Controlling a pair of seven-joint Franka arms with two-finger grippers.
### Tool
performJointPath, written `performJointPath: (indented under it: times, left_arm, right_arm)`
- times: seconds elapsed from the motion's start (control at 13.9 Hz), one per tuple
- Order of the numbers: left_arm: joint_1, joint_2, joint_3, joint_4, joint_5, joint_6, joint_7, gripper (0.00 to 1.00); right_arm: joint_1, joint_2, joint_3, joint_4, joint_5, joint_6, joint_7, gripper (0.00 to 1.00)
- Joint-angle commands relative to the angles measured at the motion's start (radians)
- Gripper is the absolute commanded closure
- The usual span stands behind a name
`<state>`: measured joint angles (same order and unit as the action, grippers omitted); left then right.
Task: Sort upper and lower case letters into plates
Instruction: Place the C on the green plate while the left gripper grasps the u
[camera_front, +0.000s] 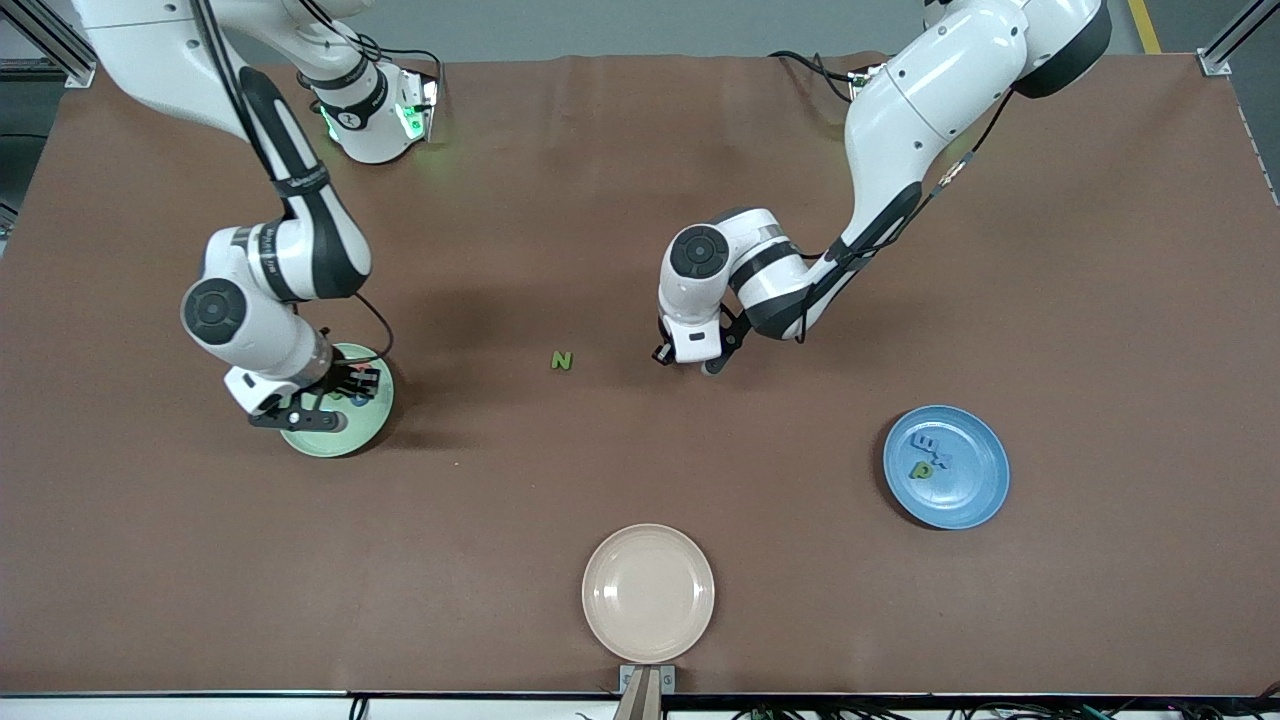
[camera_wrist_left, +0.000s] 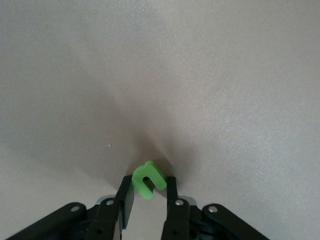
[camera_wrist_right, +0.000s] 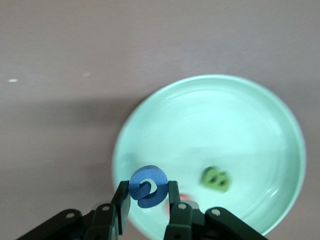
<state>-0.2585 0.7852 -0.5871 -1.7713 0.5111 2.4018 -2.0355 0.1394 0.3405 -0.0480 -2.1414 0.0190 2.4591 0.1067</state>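
Nearest the front camera sits the beige plate (camera_front: 648, 594) on the brown worktop (camera_front: 1000, 250). Toward the left arm's end lies the blue plate (camera_front: 970, 490), holding a green "P" (camera_front: 923, 468) and blue letters that look like "E" and "X". A green "N" (camera_front: 562, 361) lies mid-worktop. The left end effector (camera_wrist_left: 148, 192) is clamped on a green letter (camera_wrist_left: 148, 178), low over the worktop. The right end effector (camera_wrist_right: 148, 197) pinches a blue letter (camera_wrist_right: 148, 186) over the pale green plate (camera_wrist_right: 225, 125), where a green letter (camera_wrist_right: 216, 179) lies.

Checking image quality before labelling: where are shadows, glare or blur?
Front view: arms cast soft shadows on the table. Left wrist view: dark shadow around the sharp green letter. Right wrist view: blue letter sharp; pale green plate soft with mild sheen.
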Motion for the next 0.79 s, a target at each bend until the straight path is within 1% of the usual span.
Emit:
performJointPath:
  times: [0.0, 0.07, 0.22, 0.29, 0.36, 0.43, 0.5, 0.65, 0.72]
  left_arm:
    - [0.007, -0.023, 0.013, 0.025, 0.023, -0.003, -0.006, 1.0]
    - [0.01, -0.033, 0.013, 0.053, 0.023, -0.018, 0.001, 1.0]
    - [0.054, -0.069, 0.013, 0.102, 0.024, -0.081, 0.079, 1.0]
    - [0.094, -0.099, 0.013, 0.105, 0.024, -0.104, 0.159, 1.0]
    - [0.14, -0.119, 0.012, 0.099, 0.023, -0.116, 0.234, 1.0]
    - [0.189, -0.139, 0.012, 0.095, 0.024, -0.142, 0.312, 1.0]
    - [0.235, -0.148, 0.012, 0.093, 0.023, -0.183, 0.408, 1.0]
    - [0.319, -0.159, 0.01, 0.092, 0.023, -0.214, 0.556, 1.0]
    - [0.364, -0.171, 0.01, 0.081, 0.024, -0.223, 0.63, 1.0]
  right_arm:
    - [-0.038, -0.017, 0.023, -0.077, -0.013, 0.087, -0.047, 1.0]
    - [-0.031, -0.003, 0.025, -0.077, -0.013, 0.093, -0.048, 0.99]
    - [-0.023, 0.032, 0.027, -0.074, -0.011, 0.119, -0.047, 0.98]
    - [-0.021, 0.046, 0.03, -0.071, -0.011, 0.123, -0.047, 0.95]
    - [-0.021, 0.046, 0.03, -0.068, -0.011, 0.118, -0.047, 0.86]
    - [-0.021, 0.046, 0.03, -0.066, -0.011, 0.115, -0.045, 0.39]
    - [-0.023, 0.046, 0.03, -0.066, -0.011, 0.113, -0.045, 0.01]
    - [-0.02, 0.037, 0.031, -0.057, -0.011, 0.092, -0.029, 0.0]
    - [0.002, 0.022, 0.033, -0.049, -0.001, 0.057, -0.001, 0.0]
